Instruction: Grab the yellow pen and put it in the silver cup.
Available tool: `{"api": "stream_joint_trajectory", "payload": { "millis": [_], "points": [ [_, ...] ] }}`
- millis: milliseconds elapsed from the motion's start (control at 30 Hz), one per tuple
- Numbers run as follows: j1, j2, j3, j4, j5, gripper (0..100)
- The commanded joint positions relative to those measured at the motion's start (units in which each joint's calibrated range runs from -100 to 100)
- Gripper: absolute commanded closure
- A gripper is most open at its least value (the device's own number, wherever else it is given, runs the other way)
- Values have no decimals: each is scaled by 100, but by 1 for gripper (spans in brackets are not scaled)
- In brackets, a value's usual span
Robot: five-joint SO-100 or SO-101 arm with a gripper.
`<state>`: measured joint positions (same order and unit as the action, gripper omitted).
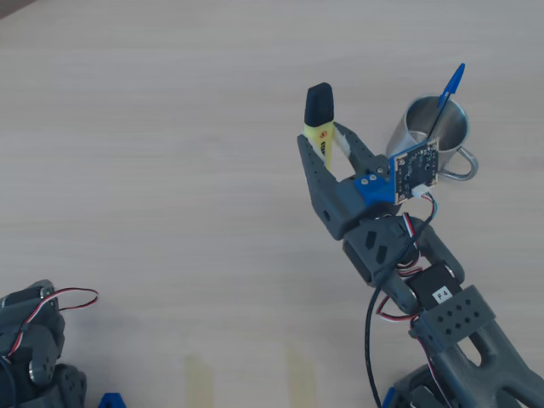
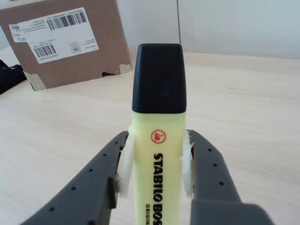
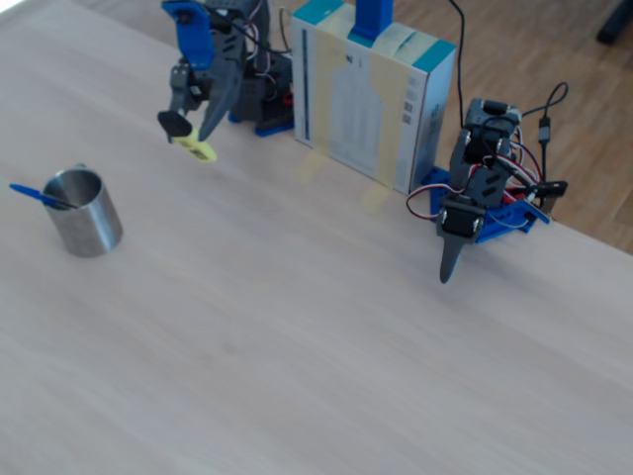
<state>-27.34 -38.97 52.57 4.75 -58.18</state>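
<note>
While clamped on the yellow pen, end effector sits lifted off the bench, cap end up and forward, white pads pinching the barrel from both sides. Silver cup just right of the end effector in the overhead view, handle far right, not yet reached.

Risks:
- Blue pen already standing in the cup, leaning toward its far-right rim. Takes up mouth space; could catch the marker on the way in or get knocked out.
- Grip high on the barrel, most of the body and cap sticking out past the pads. Likely to pivot if the cap clips the rim.
- Light cup, probably slides or tips on a side hit from finger or camera board.
- Tilted release: may bridge the rim instead of dropping in.

View differences:
- Wrist view: shows pad contact and print on the barrel, plus cardboard box far left. No cup at all.
- Overhead: gives cup-to-marker offset and handle direction.
- Fixed view: confirms marker clear of the bench, cup well left of it; also second arm parked right and a box.
</note>
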Motion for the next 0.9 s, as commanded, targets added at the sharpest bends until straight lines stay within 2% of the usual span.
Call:
{"api": "stream_joint_trajectory", "payload": {
  "millis": [0,133,733,867],
  "points": [
    [47,-226,81,-376,-75,87],
    [195,-292,226,-711,-101,87],
    [971,-309,153,-805,-174,87],
    [1129,-300,226,-1200,-216,87]
  ]
}}
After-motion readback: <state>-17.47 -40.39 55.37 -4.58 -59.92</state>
